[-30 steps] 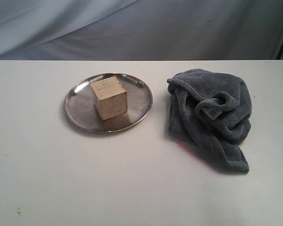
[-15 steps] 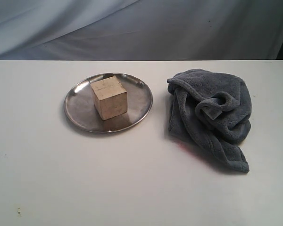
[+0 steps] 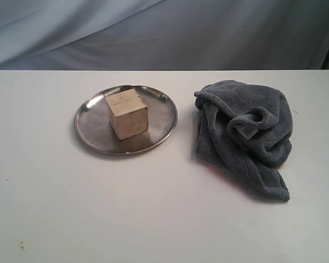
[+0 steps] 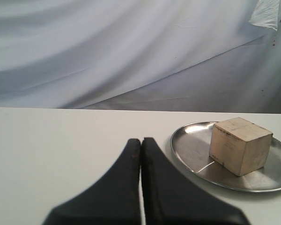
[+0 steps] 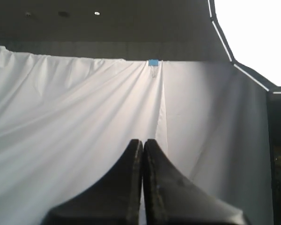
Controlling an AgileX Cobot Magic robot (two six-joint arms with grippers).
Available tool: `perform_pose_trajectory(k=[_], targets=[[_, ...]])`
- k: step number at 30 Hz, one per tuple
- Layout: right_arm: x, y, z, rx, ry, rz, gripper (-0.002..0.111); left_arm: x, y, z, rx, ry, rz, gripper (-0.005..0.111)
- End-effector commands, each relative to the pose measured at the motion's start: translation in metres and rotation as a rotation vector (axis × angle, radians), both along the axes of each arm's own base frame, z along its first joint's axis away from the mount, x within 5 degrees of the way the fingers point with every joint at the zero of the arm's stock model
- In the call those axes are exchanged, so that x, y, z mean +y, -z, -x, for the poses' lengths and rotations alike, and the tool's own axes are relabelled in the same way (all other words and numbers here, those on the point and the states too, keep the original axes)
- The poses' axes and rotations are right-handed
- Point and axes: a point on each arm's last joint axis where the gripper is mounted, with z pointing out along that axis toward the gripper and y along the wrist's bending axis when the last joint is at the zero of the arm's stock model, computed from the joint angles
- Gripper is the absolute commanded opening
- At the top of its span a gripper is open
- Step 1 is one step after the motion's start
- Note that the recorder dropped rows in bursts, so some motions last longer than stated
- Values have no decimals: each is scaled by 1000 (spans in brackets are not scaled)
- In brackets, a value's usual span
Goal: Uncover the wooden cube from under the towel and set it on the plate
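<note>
The wooden cube (image 3: 126,113) rests upright on the silver plate (image 3: 93,131), left of the table's centre. In the left wrist view the cube (image 4: 240,145) and the plate (image 4: 189,145) lie off to one side of my left gripper (image 4: 141,140), which is shut and empty, a short way from the plate's rim. The blue-grey towel (image 3: 244,131) lies crumpled on the table to the right of the plate. My right gripper (image 5: 143,141) is shut with nothing in it and faces the white backdrop. Neither gripper shows in the exterior view.
A white cloth backdrop (image 3: 164,33) hangs behind the white table (image 3: 153,219). A blue clip (image 5: 153,62) holds the backdrop up in the right wrist view.
</note>
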Motion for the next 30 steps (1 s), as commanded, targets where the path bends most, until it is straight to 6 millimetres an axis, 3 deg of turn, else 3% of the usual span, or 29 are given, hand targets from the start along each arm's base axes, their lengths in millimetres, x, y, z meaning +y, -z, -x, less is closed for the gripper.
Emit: perform_pose_trajectory(k=[1, 20, 30], targets=[[-2, -2, 21, -14, -7, -20, 0, 0, 1, 0, -1, 0, 2, 1], [-6, 73, 87, 5, -16, -38, 0, 0, 1, 0, -1, 0, 2, 1], [-8, 81, 122, -29, -13, -34, 0, 0, 1, 0, -1, 0, 2, 1]])
